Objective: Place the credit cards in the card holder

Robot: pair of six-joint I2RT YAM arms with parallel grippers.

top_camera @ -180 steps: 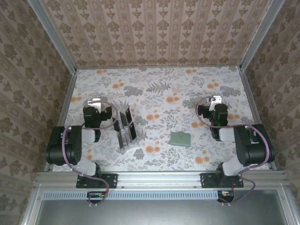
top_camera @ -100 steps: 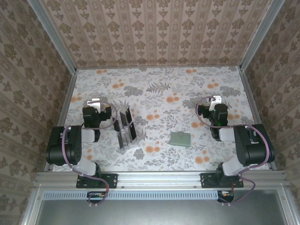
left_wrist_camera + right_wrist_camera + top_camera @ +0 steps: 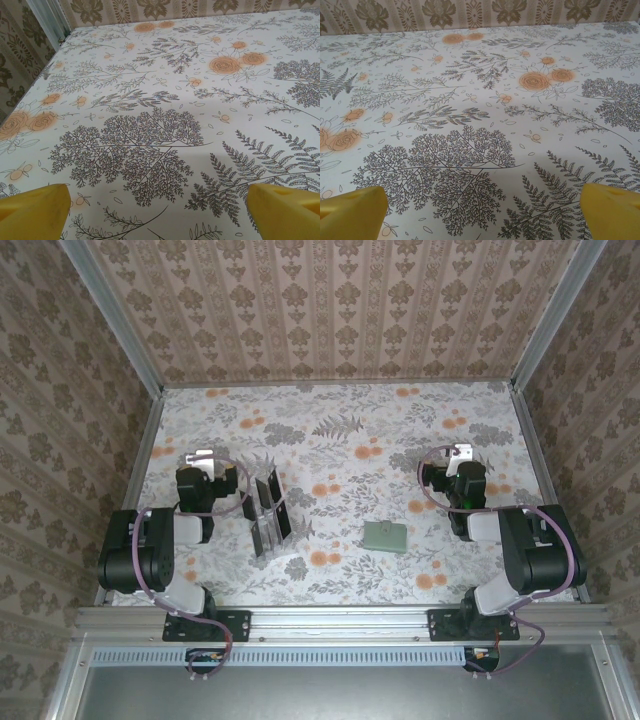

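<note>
Progress: nothing done yet, as far as I can judge. All the credit cards point(image 3: 268, 502) stand on edge in the clear slotted rack point(image 3: 290, 538), at approx 8 o'clock from the middle of the bench point(image 3: 340, 440) in the top view. I can't get an exact count from here; several black cards, packed close. The card holder point(image 3: 385, 536), a flat grey-green sleeve, lies on the bench at approx 5 o'clock from the middle, well apart from the rack. No card is in it or touching it that I can see.

My left end effector point(image 3: 203, 456) sits low over the bench w/ the rack at about its 4 o'clock. Its wrist cam has the yellow fingers point(image 3: 35, 212) at the bottom corners, spread wide, nothing but floral cloth between them. My right end effector point(image 3: 459, 452) is the same: fingers point(image 3: 612, 210) spread wide, pinching nothing, w/ the card holder at about its 7 o'clock.

Left to do, by my reckoning: everything. Pull a card from the rack (left side is nearer), get it to the sleeve, probably steady the sleeve w/ the right, slide the card in, then repeat for each card.
</note>
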